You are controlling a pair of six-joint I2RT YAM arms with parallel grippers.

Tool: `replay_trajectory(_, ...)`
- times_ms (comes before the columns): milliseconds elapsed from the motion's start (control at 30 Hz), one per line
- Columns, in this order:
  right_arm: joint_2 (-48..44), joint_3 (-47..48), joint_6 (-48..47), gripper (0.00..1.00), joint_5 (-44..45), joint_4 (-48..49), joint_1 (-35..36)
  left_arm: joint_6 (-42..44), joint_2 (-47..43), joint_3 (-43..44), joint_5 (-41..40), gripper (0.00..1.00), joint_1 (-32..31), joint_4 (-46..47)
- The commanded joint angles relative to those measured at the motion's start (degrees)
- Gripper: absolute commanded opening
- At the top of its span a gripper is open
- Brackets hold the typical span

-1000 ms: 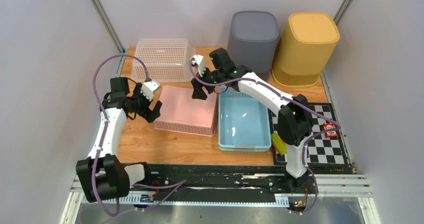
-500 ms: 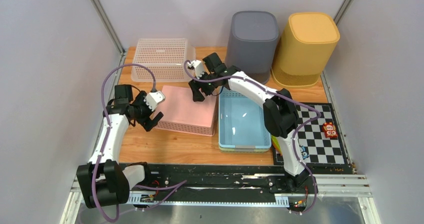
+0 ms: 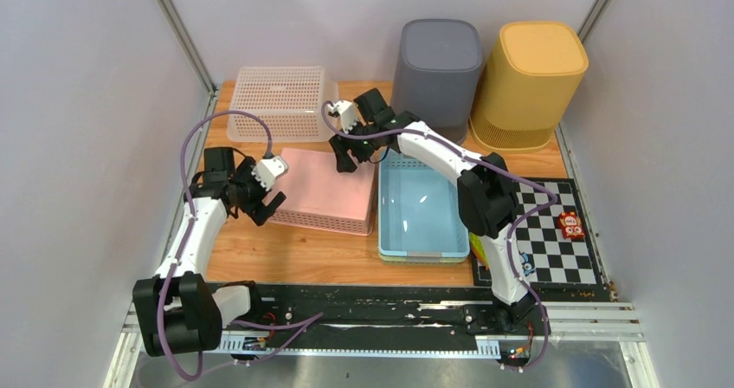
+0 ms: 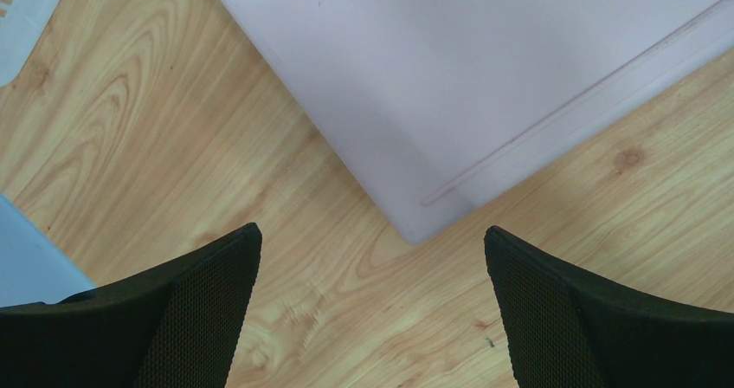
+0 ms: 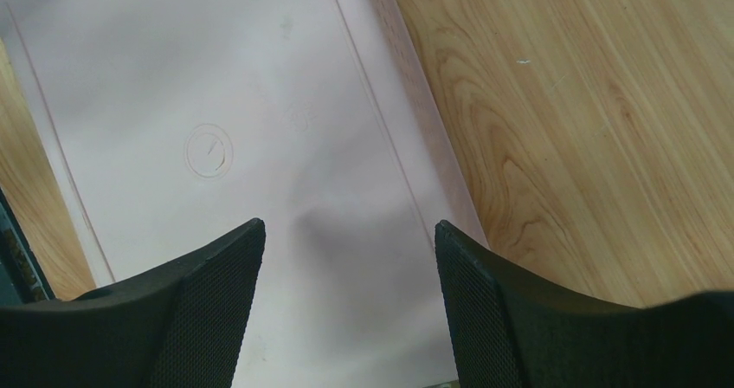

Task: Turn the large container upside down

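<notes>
The large container, a pink basket [image 3: 325, 189], lies on the wooden table with its flat base facing up. In the right wrist view that base [image 5: 208, 102] fills the left side and carries a round moulded mark. My right gripper [image 3: 344, 152] hovers open over the far right corner, nothing between its fingers [image 5: 346, 241]. My left gripper [image 3: 264, 199] stands open at the basket's left edge. In the left wrist view a corner of the basket [image 4: 433, 102] lies just ahead of the wide-open gripper [image 4: 372, 258], with bare wood between the fingers.
A white perforated basket [image 3: 281, 102] sits upside down at the back left. A light blue tray [image 3: 424, 210] lies right of the pink basket. A grey bin [image 3: 439, 63] and a yellow bin [image 3: 528, 72] stand behind. A checkerboard mat [image 3: 563, 254] with a small toy [image 3: 570, 224] is at right.
My left gripper has drifted toward the near edge along the pink basket's left side. The right arm's elbow has swung left and back. The basket has not moved.
</notes>
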Motion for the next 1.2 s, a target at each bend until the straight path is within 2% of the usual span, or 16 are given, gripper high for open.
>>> replay_trajectory(0, -1.92, 0.39, -0.04, 0.75, 1.64, -1.62, -1.50, -1.20, 0.50, -1.24, -0.85, 1.00, -0.75, 1.99)
replay_trajectory(233, 0.18, -0.27, 0.96, 0.75, 2.36, -2.31, -2.36, -2.60, 0.96, -1.68, -1.91, 1.00, -1.14, 3.46)
replay_trajectory(667, 0.35, -1.85, -0.74, 0.74, -8.27, -9.14, -0.63, -8.69, 4.34, -0.07, -6.85, 1.00, -1.21, 6.85)
replay_trajectory(933, -1.01, -4.60, 0.26, 0.74, -11.43, -9.24, 1.91, -15.24, 5.61, 1.15, -16.63, 1.00, -1.15, 11.61)
replay_trajectory(1167, -0.35, -4.07, 0.94, 0.74, -12.83, -9.17, 5.15, -19.04, 7.13, 3.54, -21.75, 1.00, -1.14, 12.48)
